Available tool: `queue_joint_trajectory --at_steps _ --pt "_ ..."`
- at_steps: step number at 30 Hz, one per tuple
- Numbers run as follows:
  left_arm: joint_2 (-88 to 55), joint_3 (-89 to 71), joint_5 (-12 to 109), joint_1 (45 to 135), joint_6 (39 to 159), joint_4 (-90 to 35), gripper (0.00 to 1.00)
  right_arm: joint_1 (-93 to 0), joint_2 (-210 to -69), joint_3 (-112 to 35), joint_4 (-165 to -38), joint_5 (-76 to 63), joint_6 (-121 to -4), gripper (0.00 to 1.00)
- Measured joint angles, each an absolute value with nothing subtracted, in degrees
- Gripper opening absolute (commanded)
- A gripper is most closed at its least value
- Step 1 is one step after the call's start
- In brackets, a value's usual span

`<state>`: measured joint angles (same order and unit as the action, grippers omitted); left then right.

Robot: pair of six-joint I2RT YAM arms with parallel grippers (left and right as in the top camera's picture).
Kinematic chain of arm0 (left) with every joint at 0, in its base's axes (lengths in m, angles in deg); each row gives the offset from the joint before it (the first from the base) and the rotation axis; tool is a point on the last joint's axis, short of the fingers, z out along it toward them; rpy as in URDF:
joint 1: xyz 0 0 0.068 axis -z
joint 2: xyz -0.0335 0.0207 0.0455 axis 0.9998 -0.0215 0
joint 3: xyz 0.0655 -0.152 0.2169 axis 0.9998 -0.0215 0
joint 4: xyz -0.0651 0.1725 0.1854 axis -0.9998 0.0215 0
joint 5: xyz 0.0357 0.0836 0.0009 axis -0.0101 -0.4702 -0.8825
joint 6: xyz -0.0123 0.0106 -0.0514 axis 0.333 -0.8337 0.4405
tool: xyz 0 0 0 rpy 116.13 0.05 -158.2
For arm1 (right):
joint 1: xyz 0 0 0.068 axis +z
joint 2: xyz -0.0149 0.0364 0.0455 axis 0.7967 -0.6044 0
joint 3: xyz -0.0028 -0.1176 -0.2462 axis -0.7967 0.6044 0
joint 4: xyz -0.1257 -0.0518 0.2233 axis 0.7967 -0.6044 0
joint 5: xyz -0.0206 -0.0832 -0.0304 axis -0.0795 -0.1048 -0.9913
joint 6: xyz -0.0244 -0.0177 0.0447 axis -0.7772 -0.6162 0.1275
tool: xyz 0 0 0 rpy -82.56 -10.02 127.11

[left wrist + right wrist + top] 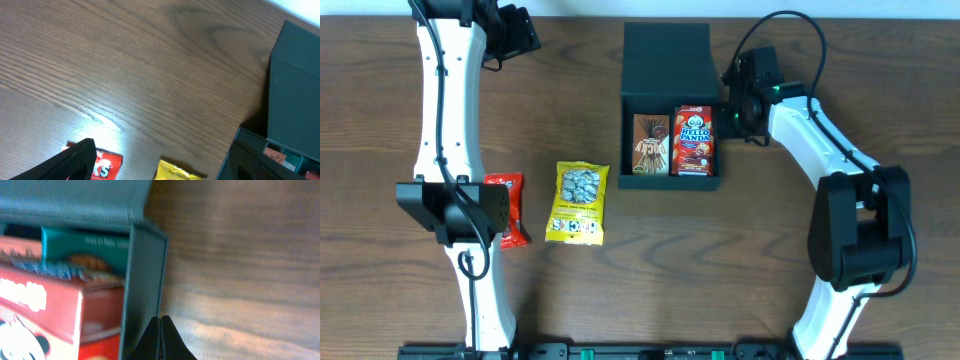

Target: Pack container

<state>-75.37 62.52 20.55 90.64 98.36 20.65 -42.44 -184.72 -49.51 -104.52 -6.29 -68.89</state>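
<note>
Overhead, container: we find the container (pixel 665 60) a dark teal matte square box, flap lid open. Its side wall is just beside the right gripper (pixel 732 108) and well apart from the left gripper (pixel 518 35).
Overhead, contents: a red panda box (pixel 694 140) and a brown pack (pixel 651 143) lie inside.
Left wrist, fingers: two dark fingers show, spread wide apart.
Right wrist, fingers: the fingertips (pixel 154 342) are pressed together, holding nothing, against the container's outer wall.
</note>
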Motion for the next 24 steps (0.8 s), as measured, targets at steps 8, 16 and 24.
queue_joint_trajectory --at_steps 8,16,24 --pt "-75.4 62.5 20.5 90.6 98.3 20.6 0.86 -42.4 -184.7 -49.5 -103.4 -5.5 -67.9 0.02" --pt "-75.4 62.5 20.5 90.6 98.3 20.6 0.86 -42.6 -184.7 -49.5 -102.5 -4.2 -67.7 0.01" --pt "-75.4 62.5 20.5 90.6 98.3 20.6 0.86 -42.9 -184.7 -49.5 -102.2 -2.5 -67.7 0.02"
